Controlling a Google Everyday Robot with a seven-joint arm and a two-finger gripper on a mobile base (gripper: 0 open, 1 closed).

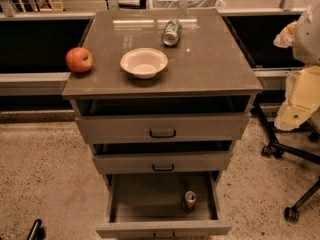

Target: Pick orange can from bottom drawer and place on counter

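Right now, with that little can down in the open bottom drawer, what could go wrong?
The gripper, at the picture's right edge, might bump the middle drawer reaching the orange can in the bottom drawer. The upright can could tip. On the counter, the apple at the edge and the lying green can could roll if nudged.

The orange can (189, 200) stands upright at the right front of the open bottom drawer (145, 200). On the counter (210, 64) are an apple (79, 60) at the left edge, a white bowl (143, 62) and a green-and-white can (171, 32) on its side. The gripper (34, 229) shows pale at the right edge
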